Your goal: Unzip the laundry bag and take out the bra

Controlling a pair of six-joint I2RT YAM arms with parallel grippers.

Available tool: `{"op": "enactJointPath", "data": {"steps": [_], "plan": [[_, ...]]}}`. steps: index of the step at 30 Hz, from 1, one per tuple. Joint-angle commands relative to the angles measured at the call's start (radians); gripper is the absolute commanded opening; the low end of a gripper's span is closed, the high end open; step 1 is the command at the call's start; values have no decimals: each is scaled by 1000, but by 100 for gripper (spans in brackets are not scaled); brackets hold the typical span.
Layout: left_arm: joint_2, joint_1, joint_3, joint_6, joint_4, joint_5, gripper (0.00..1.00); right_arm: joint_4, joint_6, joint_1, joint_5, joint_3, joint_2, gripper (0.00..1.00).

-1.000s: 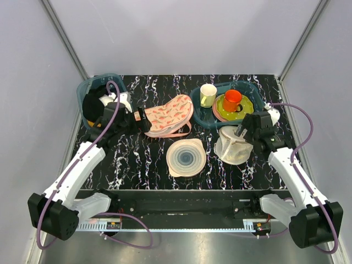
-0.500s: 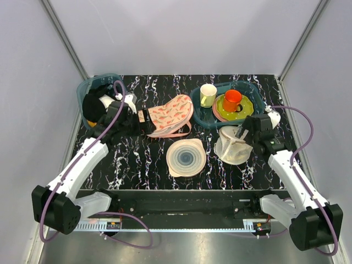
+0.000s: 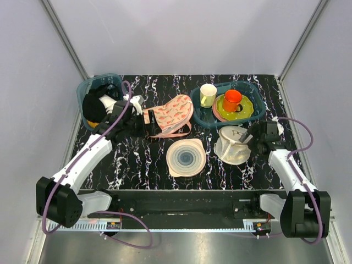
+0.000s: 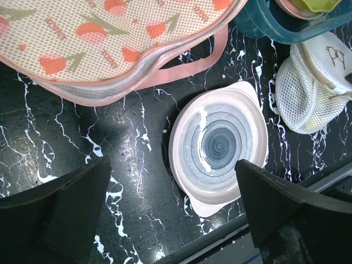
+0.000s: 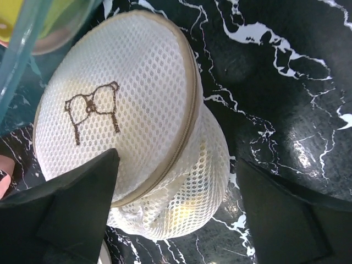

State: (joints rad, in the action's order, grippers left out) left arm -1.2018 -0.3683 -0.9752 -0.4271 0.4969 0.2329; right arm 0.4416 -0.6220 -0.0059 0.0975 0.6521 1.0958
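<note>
The laundry bag [image 3: 233, 144], a white domed mesh pouch with a black line drawing on its flat face, sits right of centre on the black marbled table. My right gripper [image 3: 249, 137] is just to its right, open. In the right wrist view the laundry bag [image 5: 126, 93] fills the space between the spread fingers [image 5: 60, 214], and its tan zip [image 5: 187, 129] runs shut around the rim. The bra shows only as a yellow tint through the mesh [image 5: 192, 206]. My left gripper [image 3: 149, 118] hangs open by the pink cloth, empty, with the laundry bag [image 4: 311, 88] far to its right.
A pink carrot-patterned cloth [image 3: 170, 115] lies at centre back. In front of it is a pale ringed disc [image 3: 186, 157]. A teal tray [image 3: 253, 91] behind the bag holds a cup, an orange mug and plates. A teal bin [image 3: 83, 91] with dark clothes stands back left.
My left gripper has slid right, up to the pink cloth's edge. My right gripper has come down at the bag's right side. Both stay open.
</note>
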Motion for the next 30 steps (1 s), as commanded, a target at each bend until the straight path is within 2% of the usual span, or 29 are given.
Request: {"op": "enactJointPath", "data": {"steps": [1, 2, 5, 12, 18, 21, 22, 23, 24, 25, 26, 30], "plan": [[-8, -7, -5, -19, -67, 29, 99, -136, -51, -28, -93, -55, -19, 88], [-12, -9, -3, -25, -67, 26, 99, -148, -44, -28, -81, -68, -27, 59], [-27, -15, -8, -35, -70, 29, 99, -127, -13, -28, -52, -72, -97, 0], [-50, -53, -23, -50, -81, 8, 99, 11, 14, -26, -136, -10, -335, 0], [-73, -99, -54, -39, -96, 26, 99, 115, 15, -26, -286, 87, -364, 0], [-82, -144, -68, -29, -123, 51, 99, 63, -88, -25, -338, 41, -433, 0], [-84, -156, -72, -25, -126, 43, 99, 40, -122, -26, -344, -23, -454, 0], [-87, -175, -77, -32, -127, 36, 99, -27, -199, -25, -361, -61, -473, 0], [-93, -181, -82, -32, -126, 28, 99, -58, -218, -25, -383, -98, -488, 8], [-96, -184, -85, -32, -124, 20, 99, -78, -219, -25, -406, -138, -479, 28], [-99, -188, -88, -30, -115, 14, 99, -23, -185, -25, -410, -134, -468, 68], [-108, -198, -94, -16, -92, 5, 99, 172, -36, -25, -251, -40, -459, 89]]}}
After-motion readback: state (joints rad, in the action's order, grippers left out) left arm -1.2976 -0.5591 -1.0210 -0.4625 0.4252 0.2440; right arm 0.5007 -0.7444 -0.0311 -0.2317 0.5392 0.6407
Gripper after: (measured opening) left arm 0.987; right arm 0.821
